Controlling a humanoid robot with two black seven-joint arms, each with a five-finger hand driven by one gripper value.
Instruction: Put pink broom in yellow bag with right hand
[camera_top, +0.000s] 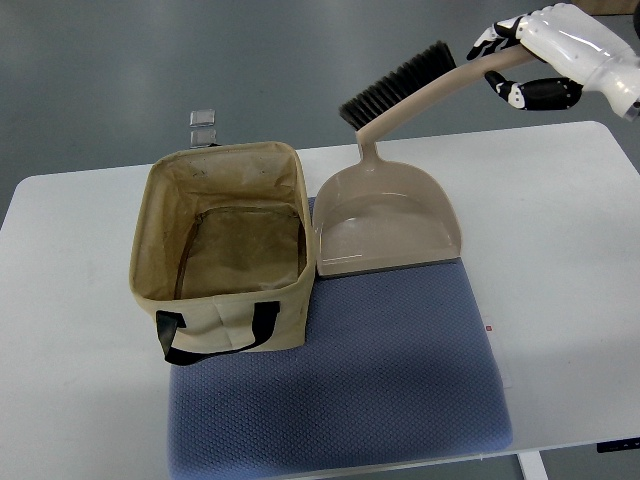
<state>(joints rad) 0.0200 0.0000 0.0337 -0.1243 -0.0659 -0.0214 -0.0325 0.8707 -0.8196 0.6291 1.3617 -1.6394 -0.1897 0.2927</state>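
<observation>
White table, grey floor beyond. Right hand, upper right of frame, fingers curled round handle of pinkish-beige broom-and-dustpan set; black bristles raised, pan edge near blue mat. Yellow bag, centre left, open, empty. Grasp looks done; carry and drop into bag remain. Left hand unseen.

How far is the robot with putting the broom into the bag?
Done: the right hand grips the broom by its handle, lifted above the dustpan. In hand: carrying it, still right of the bag. Left: move over the bag's opening, which holds nothing, and lower the broom inside.
</observation>
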